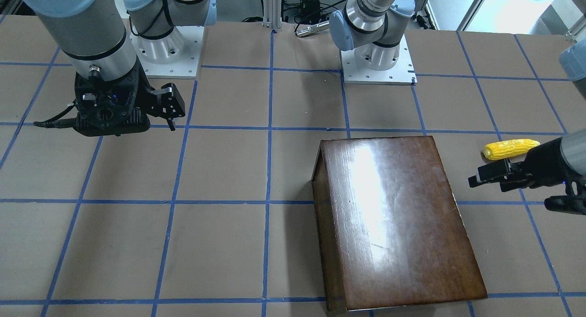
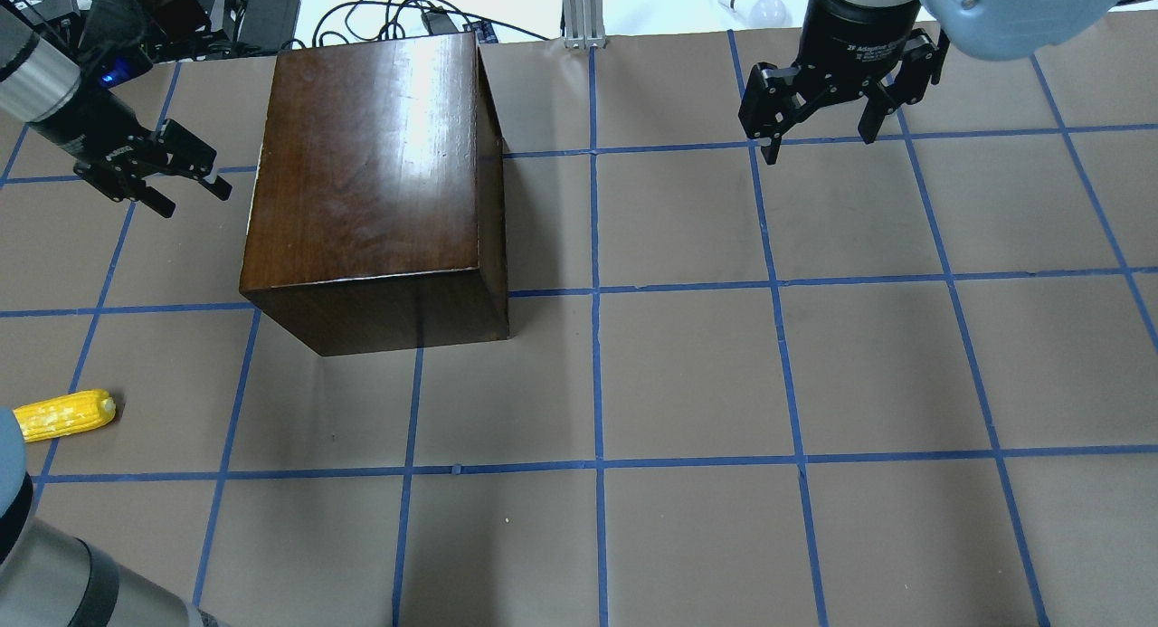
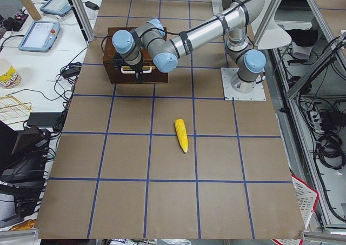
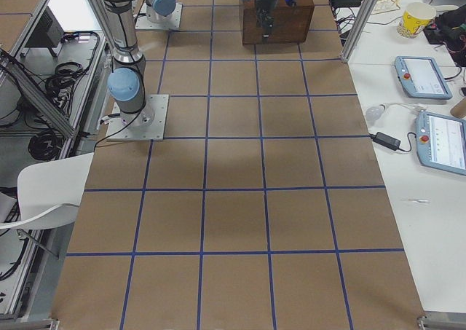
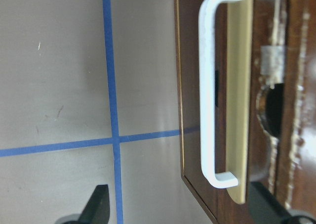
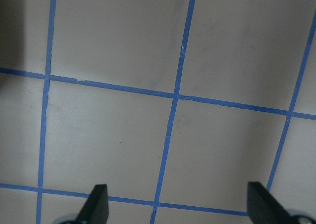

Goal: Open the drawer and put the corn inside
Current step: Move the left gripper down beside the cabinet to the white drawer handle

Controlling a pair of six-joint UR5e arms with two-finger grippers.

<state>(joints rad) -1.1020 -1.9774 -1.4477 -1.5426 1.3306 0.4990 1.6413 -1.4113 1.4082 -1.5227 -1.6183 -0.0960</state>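
The drawer (image 5: 190,61) is fully shut inside the dark glossy cabinet (image 2: 371,175). The cabinet sits by the operators' edge of the counter, toward the robot's left end. The drawer's white handle (image 5: 207,85) faces that end.

The left gripper (image 2: 194,197) hangs just in front of the handle with its fingers spread wide, not touching anything. The corn (image 2: 68,414) lies flat on the brown paper, off past the drawer front and closer to the robot's edge, well apart from the cabinet.

The right gripper (image 2: 821,147) is over bare blue-taped counter near the middle, also spread open and holding nothing. On the side bench past the operators' edge are a paper cup (image 4: 416,17) and teach pendants (image 4: 421,76).
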